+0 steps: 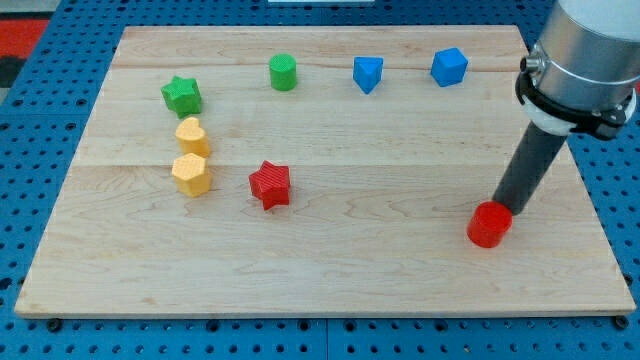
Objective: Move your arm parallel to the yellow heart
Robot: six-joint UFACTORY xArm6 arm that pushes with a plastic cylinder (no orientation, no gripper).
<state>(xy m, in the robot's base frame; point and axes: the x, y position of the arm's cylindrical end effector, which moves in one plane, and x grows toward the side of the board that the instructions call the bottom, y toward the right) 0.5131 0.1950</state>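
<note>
The yellow heart point(192, 135) lies at the view's left on the wooden board point(330, 270), just above a yellow hexagon point(190, 173) and below a green star point(182, 95). My tip point(504, 204) is far off at the view's right, touching or just behind the upper edge of a red cylinder point(489, 224). The rod rises from it up to the right, to the grey arm body point(585, 60).
A red star point(270, 184) lies right of the yellow hexagon. Along the view's top stand a green cylinder point(283, 72), a blue block point(368, 73) and a blue cube point(449, 66). The board rests on a blue perforated table.
</note>
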